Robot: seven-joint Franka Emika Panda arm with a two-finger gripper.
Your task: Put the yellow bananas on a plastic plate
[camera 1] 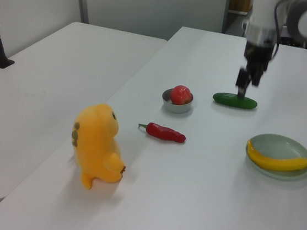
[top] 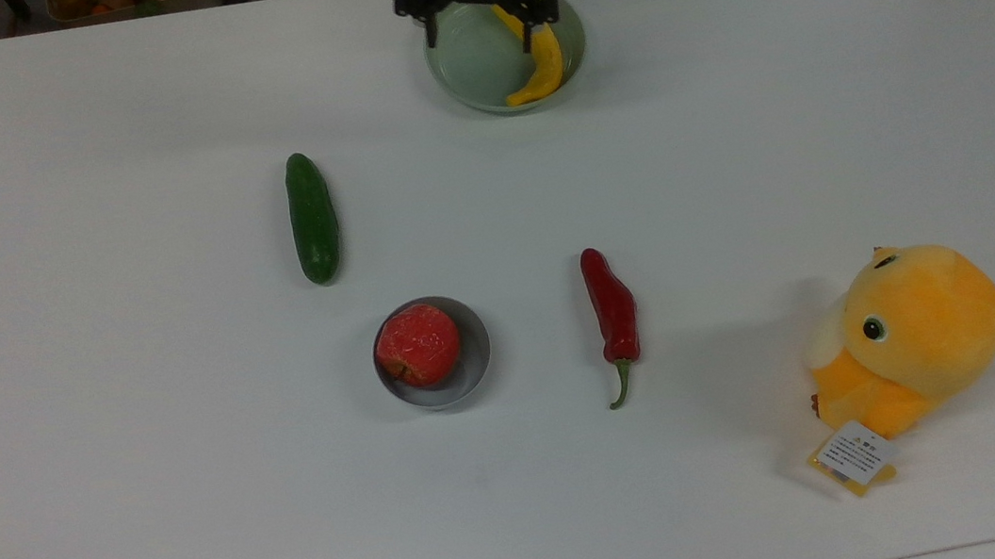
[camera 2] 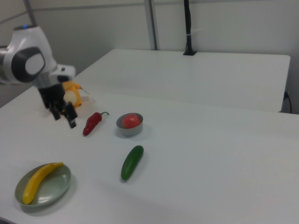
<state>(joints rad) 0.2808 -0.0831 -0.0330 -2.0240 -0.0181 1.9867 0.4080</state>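
— Where are we seeing the yellow bananas (top: 539,61) lying, and which way is the fruit pointing?

— We are seeing a single slim, curved, bright yellow banana lying inside the plastic plate (top: 471,64), along the rim at the top view's right; its long axis is running from the far rim toward the near rim in the top view, with the near tip curling toward the top view's left; in the left view the yellow bananas (camera 1: 277,161) are stretching across the near side of the plastic plate (camera 1: 283,146), ends turning upward; in the right view the yellow bananas (camera 2: 39,181) are slanting from the near left rim of the plastic plate (camera 2: 58,186) up toward the right view's right.

— And the gripper (camera 1: 246,82)?

— We are watching it hanging in the air above the table (top: 151,474), clear of the plate, fingers parted and holding nothing; in the top view the gripper (top: 479,16) is overlapping the plate's far rim.

— What else are we noting on the table?

— A dark green cucumber (top: 312,218) is lying well apart from the plate; a grey metal bowl (top: 475,358) is holding a red fruit (top: 417,344); a red chili pepper (top: 611,308) is lying just beside the bowl, stem toward the top view's bottom; a yellow plush toy (top: 918,337) is sitting near the top view's right edge.
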